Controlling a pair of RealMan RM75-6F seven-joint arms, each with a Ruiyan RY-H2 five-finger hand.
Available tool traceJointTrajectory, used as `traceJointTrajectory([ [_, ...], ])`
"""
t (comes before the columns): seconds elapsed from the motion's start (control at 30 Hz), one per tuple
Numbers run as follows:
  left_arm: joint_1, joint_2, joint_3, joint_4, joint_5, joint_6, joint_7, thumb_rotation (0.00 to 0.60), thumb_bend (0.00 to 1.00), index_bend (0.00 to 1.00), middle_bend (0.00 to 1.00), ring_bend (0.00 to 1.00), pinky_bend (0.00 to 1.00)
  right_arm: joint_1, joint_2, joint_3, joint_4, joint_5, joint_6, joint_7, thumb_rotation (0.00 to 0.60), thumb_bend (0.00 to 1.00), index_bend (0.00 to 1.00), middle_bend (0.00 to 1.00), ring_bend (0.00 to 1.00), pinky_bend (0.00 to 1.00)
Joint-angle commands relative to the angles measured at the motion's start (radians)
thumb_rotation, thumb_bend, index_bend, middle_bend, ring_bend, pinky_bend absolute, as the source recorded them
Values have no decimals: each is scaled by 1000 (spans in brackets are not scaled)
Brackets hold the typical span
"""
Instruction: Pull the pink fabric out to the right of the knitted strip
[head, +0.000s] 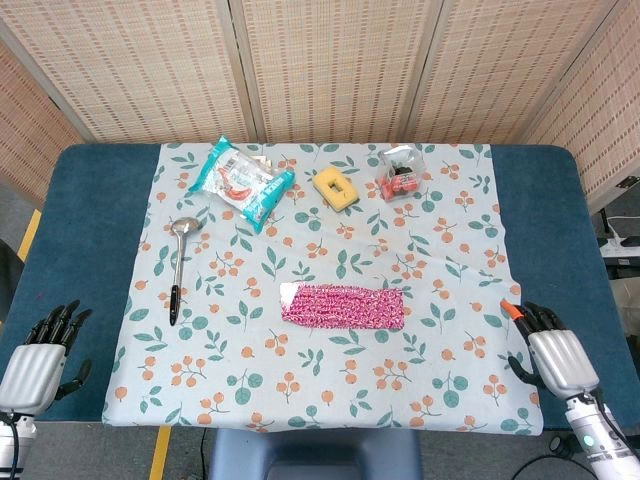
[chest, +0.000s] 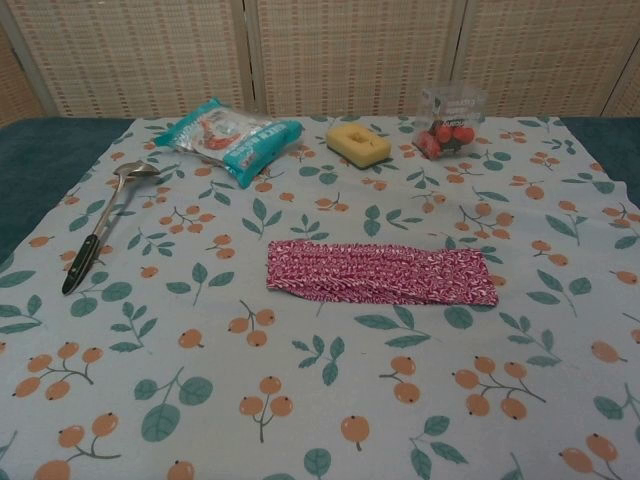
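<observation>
A pink-and-white patterned knitted strip (head: 343, 305) (chest: 381, 272) lies flat near the middle of the floral cloth, its long side running left to right. A small pale patch shows at its left end in the head view. I cannot tell a separate pink fabric apart from the strip. My left hand (head: 45, 350) hovers at the table's front left, over the blue surface beside the cloth, fingers apart and holding nothing. At the front right my right hand (head: 555, 350) hovers by the cloth's edge, also holding nothing, well right of the strip. Neither hand shows in the chest view.
A teal snack bag (head: 240, 182) (chest: 228, 137), a yellow sponge (head: 337, 187) (chest: 358, 143) and a clear packet of red items (head: 401, 174) (chest: 449, 123) line the far side. A metal ladle (head: 179, 265) (chest: 105, 222) lies at the left. The floral cloth (head: 450, 330) covers a blue table (head: 100, 200).
</observation>
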Motion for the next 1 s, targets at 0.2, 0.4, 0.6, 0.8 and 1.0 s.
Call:
traceJointTrajectory([
  [0.2, 2, 1, 0, -3, -3, 1, 2, 600, 401, 108, 0, 0, 167, 5, -1, -4, 1, -2, -13, -11, 600, 290, 13, 117, 58, 120],
  [0.4, 1, 1, -3, 2, -11, -3, -4, 600, 401, 107, 0, 0, 167, 24, -32, -2, 28, -24, -28, -14, 600, 292, 0, 210, 146, 270],
  [0.6, 7, 6, -6, -7, -4, 17, -9, 600, 401, 107, 0, 0, 167, 98, -52, 16, 5, 29, -162, -50, 600, 466, 0, 446, 442, 568],
  [0.8, 12, 8, -6, -5, -7, 20, -13, 600, 400, 109, 0, 0, 167, 188, -58, 38, -55, 129, -311, -177, 600, 717, 0, 606, 635, 736],
  [1.0, 14, 13, -7, -7, -4, 26, -22, 600, 399, 109, 0, 0, 167, 264, -105, 72, -92, 273, -398, -283, 600, 864, 0, 648, 675, 761],
])
